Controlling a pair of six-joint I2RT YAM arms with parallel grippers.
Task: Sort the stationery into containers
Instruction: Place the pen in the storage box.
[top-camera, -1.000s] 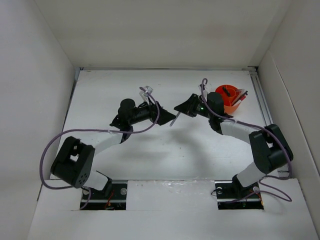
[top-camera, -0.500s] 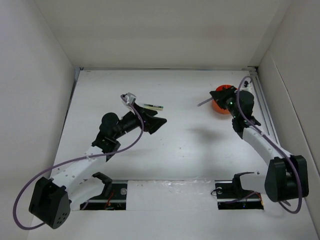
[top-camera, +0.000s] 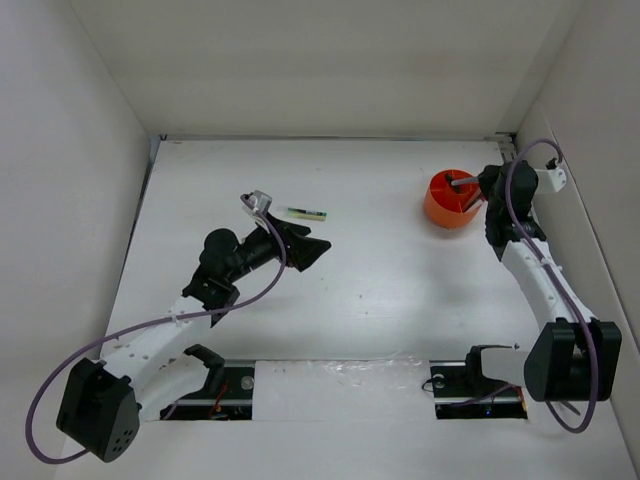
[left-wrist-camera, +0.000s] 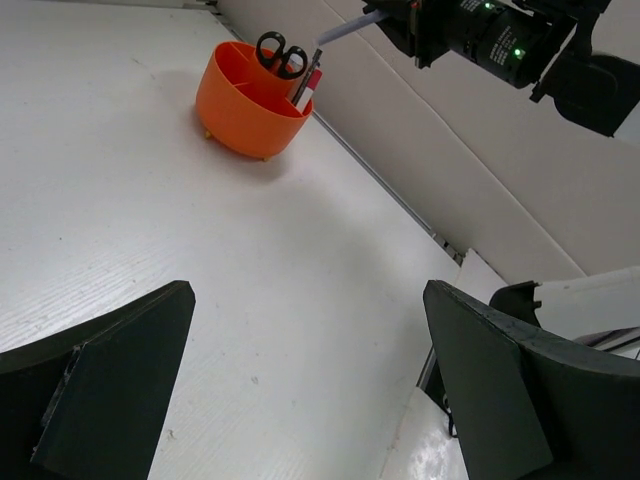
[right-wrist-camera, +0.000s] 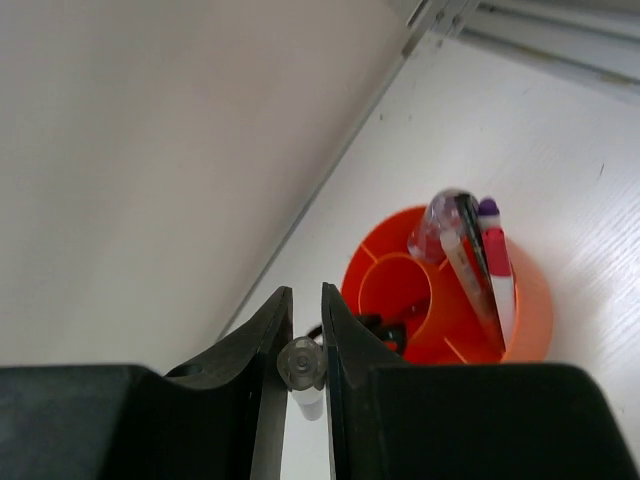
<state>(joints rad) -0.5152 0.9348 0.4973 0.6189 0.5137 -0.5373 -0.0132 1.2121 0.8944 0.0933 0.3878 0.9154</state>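
Note:
The orange organiser (top-camera: 441, 208) stands at the back right of the table. Black-handled scissors (left-wrist-camera: 282, 53) and pink pens (right-wrist-camera: 497, 272) stand in it. My right gripper (top-camera: 480, 184) is just right of the organiser's rim (right-wrist-camera: 530, 310), shut on a short pale stick (top-camera: 462, 183). The stick points left over the organiser and shows end-on between the jaws (right-wrist-camera: 303, 364). My left gripper (top-camera: 312, 250) is open and empty, low over the table's middle left (left-wrist-camera: 310, 400). A green-yellow marker (top-camera: 301, 212) lies on the table just behind it.
White walls enclose the table on three sides. A metal rail (top-camera: 512, 165) runs along the right edge close behind the organiser. Purple cables (top-camera: 528, 165) loop off both arms. The right arm (left-wrist-camera: 500, 45) hangs above the organiser in the left wrist view.
My right gripper has swung right with the pale stick, from the table's middle to the organiser's right side. My left arm pulled back left and has held still for the last half second.

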